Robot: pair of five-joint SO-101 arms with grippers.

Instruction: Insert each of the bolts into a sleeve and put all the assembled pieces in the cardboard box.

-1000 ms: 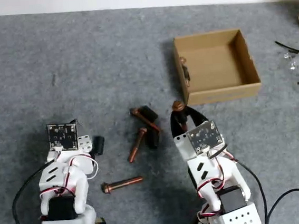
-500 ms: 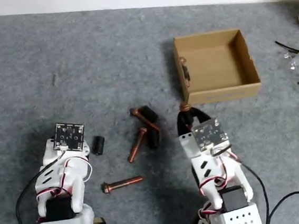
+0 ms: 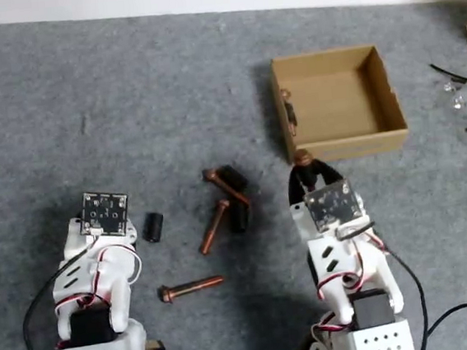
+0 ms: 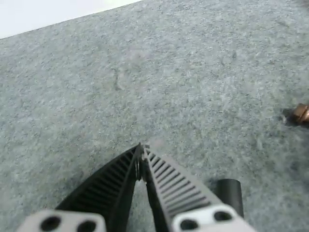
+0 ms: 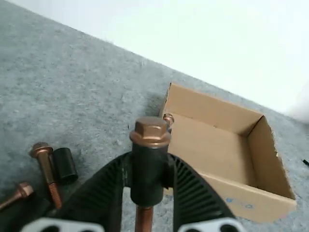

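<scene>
Right wrist view: ribbed right claw (image 5: pixel 148 169) tight around black-sleeved copper hex bolt (image 5: pixel 149 131)

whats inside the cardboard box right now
One bolt lies in the cardboard box against a side wall; the floor is otherwise bare. Shadow hides whether it wears a sleeve.

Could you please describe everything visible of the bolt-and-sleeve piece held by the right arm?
The assembled piece is a copper-coloured, metallic-looking bolt with a flanged hexagonal head, pushed through a black sleeve. The head shows at one end, the shank at the other. The right pincer clamps the sleeve from both sides, head toward the cardboard box.
</scene>
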